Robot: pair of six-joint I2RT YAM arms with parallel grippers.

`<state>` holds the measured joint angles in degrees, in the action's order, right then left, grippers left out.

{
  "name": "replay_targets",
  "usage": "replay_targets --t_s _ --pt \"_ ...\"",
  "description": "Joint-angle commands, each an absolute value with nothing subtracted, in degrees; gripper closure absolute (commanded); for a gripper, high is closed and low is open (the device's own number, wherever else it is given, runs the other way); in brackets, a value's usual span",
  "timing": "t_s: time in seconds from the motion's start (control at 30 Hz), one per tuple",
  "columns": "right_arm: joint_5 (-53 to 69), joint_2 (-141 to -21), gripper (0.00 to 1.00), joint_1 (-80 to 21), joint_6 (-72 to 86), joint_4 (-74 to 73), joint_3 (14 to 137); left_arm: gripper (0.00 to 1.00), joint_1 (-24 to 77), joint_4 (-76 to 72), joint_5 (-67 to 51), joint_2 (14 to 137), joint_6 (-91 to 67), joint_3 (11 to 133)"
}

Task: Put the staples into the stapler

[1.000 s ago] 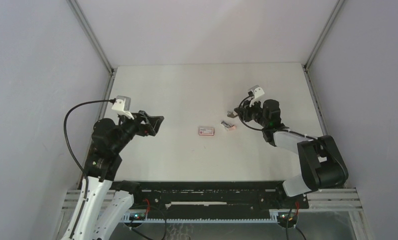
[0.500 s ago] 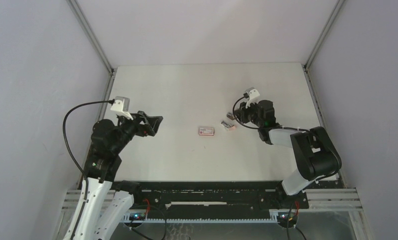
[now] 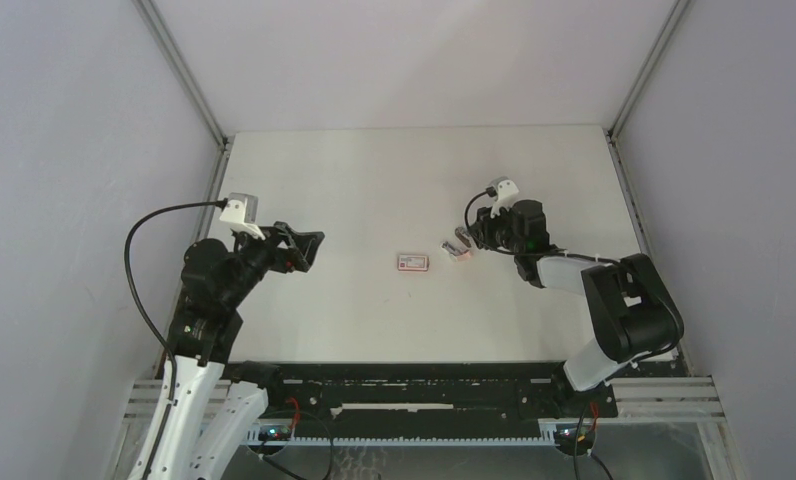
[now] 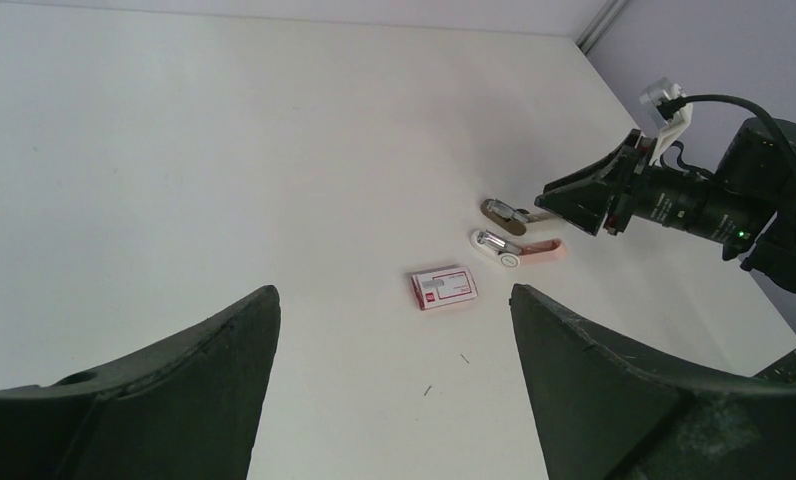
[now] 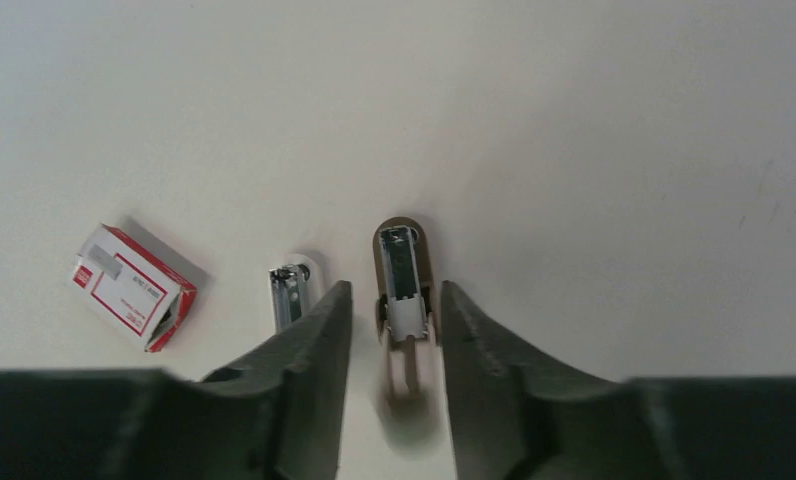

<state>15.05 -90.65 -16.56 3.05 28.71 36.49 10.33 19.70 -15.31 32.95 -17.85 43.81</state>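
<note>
Low over table point(image 3: 374, 180), right hand point(image 5: 396, 292) straddling stapler point(image 5: 402, 262), left hand point(image 3: 312, 250) raised, agape

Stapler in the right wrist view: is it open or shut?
Open. Two separate staplers lie side by side on the table, and both metal channels face up.

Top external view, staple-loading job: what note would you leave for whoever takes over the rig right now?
Left gripper: open, empty, well away from the things.
Right gripper: jaws apart astride the darker of the two staplers, not clamping it.
The staplers lie swung open. The box lies to their left, untouched, with no staples in sight outside it.
Done: stapler opened.
Left: take staples from the box, load them, close the stapler.
</note>
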Motion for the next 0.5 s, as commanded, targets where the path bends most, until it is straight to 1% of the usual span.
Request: replay_targets --t_s 0.0,0.1,0.13,0.23,0.47 --pt "15.2 -87.1 0.6 -16.9 4.1 30.5 36.5 0.11 9.6 18.1 -15.9 32.3 -16.7 42.7" --pt "15.1 -85.8 0.47 -16.6 4.5 31.6 35.5 0.11 9.3 18.2 -16.1 32.3 -16.6 42.6" --pt "14.9 -85.3 0.4 -16.6 4.8 31.8 35.2 0.11 9.4 18.1 -16.1 32.3 -16.6 42.6" --pt "14.4 -83.1 0.35 -16.0 5.8 32.6 34.3 0.11 9.2 18.2 -16.0 32.2 -16.5 42.5" --pt "14.8 -73.5 0.31 -14.9 7.8 27.7 34.2 0.11 8.8 16.8 -14.8 31.2 -18.1 41.5"
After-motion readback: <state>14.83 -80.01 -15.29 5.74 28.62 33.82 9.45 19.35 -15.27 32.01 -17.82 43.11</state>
